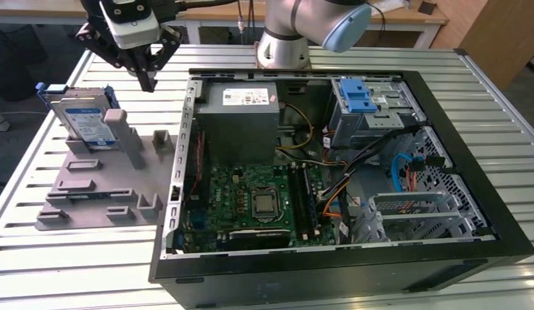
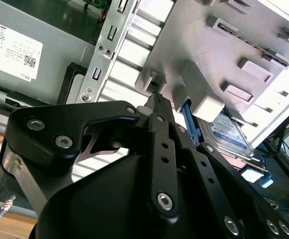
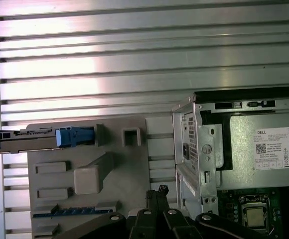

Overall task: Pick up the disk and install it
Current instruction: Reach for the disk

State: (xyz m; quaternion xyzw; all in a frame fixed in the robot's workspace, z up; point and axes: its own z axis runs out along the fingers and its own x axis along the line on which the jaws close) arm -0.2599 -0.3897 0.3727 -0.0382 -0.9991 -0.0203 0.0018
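The disk (image 1: pixel 84 121), silver with a white-and-blue label and blue frame, stands on edge in the grey moulded holder (image 1: pixel 94 187) at the exterior view's left. It appears edge-on in the first wrist view (image 3: pixel 30 140) and partly behind a holder post in the second wrist view (image 2: pixel 229 132). My gripper (image 1: pixel 148 82) hangs above the holder's far end, between the disk and the computer case. Its black fingers (image 3: pixel 157 195) meet at the tips with nothing between them. The closed fingertips (image 2: pixel 157 101) point toward the holder (image 2: pixel 209 50).
An open computer case (image 1: pixel 473 161) lies on the slatted metal table (image 1: pixel 77 258) at the exterior view's right. Inside are a grey power supply box (image 1: pixel 241 123), a motherboard (image 1: pixel 258 200) and a drive cage with a blue tab (image 1: pixel 361 98). The arm's base (image 1: pixel 284 45) stands behind the case.
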